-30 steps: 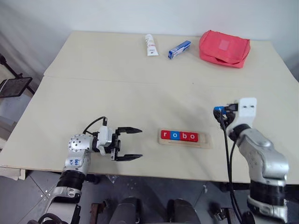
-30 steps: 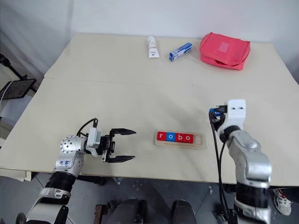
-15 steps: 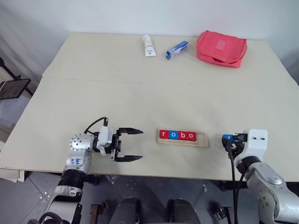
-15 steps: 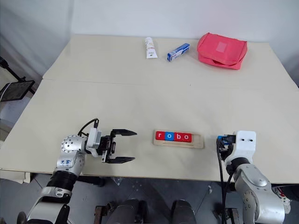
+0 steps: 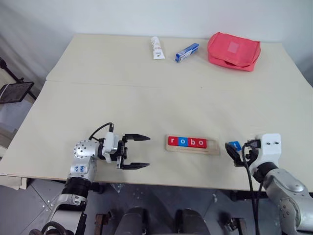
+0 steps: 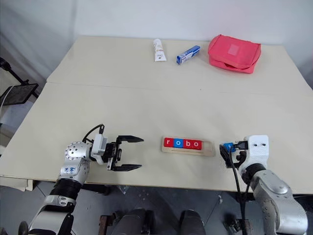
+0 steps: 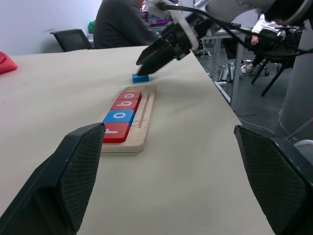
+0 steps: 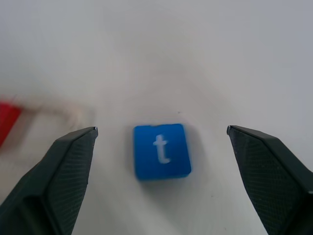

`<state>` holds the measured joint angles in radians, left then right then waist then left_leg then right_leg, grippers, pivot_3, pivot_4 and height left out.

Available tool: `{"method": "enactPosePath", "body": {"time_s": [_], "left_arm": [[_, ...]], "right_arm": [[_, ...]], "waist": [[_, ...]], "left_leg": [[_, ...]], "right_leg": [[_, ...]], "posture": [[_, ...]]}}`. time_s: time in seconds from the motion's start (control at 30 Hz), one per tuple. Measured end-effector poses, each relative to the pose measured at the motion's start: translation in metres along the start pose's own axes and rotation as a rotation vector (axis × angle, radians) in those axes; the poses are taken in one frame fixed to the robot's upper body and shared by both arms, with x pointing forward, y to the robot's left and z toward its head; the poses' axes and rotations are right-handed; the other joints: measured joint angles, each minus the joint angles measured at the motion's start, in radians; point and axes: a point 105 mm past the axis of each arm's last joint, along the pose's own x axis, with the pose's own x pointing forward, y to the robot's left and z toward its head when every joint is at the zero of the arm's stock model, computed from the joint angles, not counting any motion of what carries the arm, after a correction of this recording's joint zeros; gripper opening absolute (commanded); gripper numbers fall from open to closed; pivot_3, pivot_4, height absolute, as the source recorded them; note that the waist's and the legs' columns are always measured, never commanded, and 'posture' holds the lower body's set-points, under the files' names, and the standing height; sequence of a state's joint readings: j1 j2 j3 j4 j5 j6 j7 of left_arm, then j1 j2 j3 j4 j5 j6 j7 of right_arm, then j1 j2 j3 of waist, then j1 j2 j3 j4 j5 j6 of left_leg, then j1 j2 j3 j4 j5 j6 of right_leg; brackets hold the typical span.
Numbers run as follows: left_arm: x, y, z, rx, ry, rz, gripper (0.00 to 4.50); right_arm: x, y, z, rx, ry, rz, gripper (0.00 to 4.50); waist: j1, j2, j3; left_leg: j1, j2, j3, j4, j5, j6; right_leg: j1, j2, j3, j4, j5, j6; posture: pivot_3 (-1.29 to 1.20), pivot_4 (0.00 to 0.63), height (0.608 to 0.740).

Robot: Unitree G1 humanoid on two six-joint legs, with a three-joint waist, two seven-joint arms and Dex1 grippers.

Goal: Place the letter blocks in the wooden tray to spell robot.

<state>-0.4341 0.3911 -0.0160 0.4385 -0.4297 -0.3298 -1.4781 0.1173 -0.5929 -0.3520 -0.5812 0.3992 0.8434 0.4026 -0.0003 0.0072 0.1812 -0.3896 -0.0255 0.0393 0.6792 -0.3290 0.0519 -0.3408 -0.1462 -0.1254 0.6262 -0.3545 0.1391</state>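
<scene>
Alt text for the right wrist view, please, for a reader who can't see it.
A blue letter block with a white "t" lies flat on the pale table, between the two wide-open black fingers of the right pincer, which do not touch it. A blurred red block shows at one edge.

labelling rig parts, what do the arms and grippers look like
Both arms are silver-grey metal. The left gripper has two black fingers, a white wrist block, a looping black cable and blue marks on its round joint. The right gripper has black fingers, a white block and black cables.

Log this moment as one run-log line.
right gripper: open over blue t tile | pale wooden tray: r-o-b-o | left gripper: open, idle
</scene>
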Motion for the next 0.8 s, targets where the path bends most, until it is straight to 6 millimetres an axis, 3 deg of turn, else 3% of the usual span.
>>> {"method": "enactPosePath", "body": {"time_s": [0.1, 0.33, 0.5, 0.8], "left_arm": [[0.000, 0.000, 0.000, -0.002, 0.000, 0.003, 4.50], [0.002, 0.001, -0.001, 0.005, -0.007, 0.017, 4.50], [0.002, 0.002, -0.001, 0.008, -0.008, 0.036, 4.50], [-0.004, -0.004, -0.003, 0.008, 0.005, 0.079, 4.50]], "right_arm": [[-0.003, -0.001, 0.015, -0.182, 0.028, 0.153, 4.48], [0.009, -0.012, 0.017, -0.377, 0.131, 0.385, 4.48], [0.020, -0.032, 0.018, -0.602, 0.236, 0.519, 4.48], [0.035, -0.044, 0.015, -0.734, 0.305, 0.679, 4.48]], "waist": [[0.000, 0.000, 0.000], [0.000, -0.001, 0.000], [0.000, -0.001, 0.000], [0.000, -0.001, 0.000]], "left_leg": [[0.001, 0.001, 0.000, 0.001, 0.000, 0.000], [0.000, 0.001, 0.000, 0.001, 0.000, 0.000], [0.000, 0.001, -0.001, 0.001, 0.000, 0.000], [-0.001, 0.001, -0.002, 0.003, 0.000, 0.000]], "right_leg": [[0.002, 0.000, -0.001, -0.001, 0.000, 0.000], [0.002, -0.001, -0.003, -0.002, 0.000, 0.000], [0.003, -0.001, -0.005, -0.003, 0.000, 0.000], [0.003, -0.001, -0.007, -0.003, 0.000, 0.000]], "posture": [[0.00, 0.150, 0.740], [0.00, 0.150, 0.740], [0.00, 0.150, 0.740], [0.00, 0.150, 0.740]]}}
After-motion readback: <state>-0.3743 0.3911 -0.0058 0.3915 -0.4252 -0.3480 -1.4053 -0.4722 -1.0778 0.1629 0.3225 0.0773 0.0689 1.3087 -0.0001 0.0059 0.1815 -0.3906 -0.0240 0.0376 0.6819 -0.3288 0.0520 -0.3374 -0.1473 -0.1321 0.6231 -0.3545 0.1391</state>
